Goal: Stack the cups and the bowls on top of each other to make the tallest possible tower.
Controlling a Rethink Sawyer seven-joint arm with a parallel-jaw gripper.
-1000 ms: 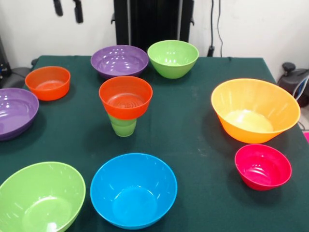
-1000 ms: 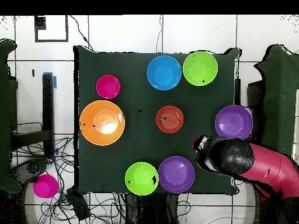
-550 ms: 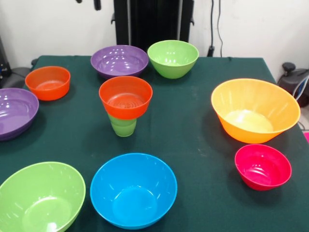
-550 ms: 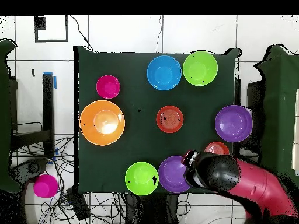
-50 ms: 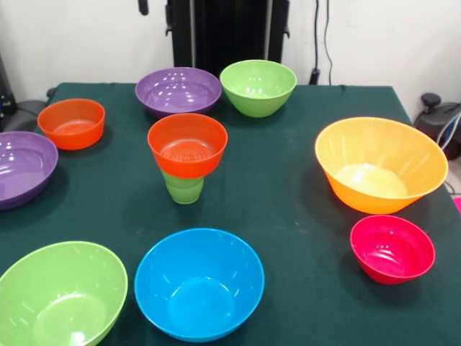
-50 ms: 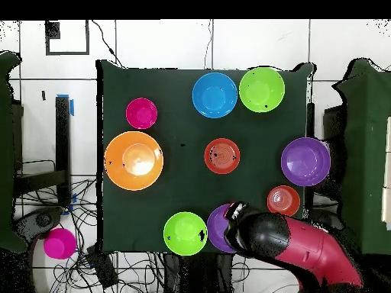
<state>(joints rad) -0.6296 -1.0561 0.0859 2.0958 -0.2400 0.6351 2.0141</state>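
From overhead, I saw the arm (image 6: 294,248) cover most of the purple bowl (image 6: 219,227) beside the lime-green bowl (image 6: 185,233). I could not tell the gripper's (image 5: 143,6) state, cut off at the front view's top edge.

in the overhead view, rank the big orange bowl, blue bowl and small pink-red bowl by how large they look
1. The large orange plastic bowl looks largest.
2. The blue plastic bowl comes next.
3. The small pink-red plastic bowl looks smallest.
All three differ clearly.
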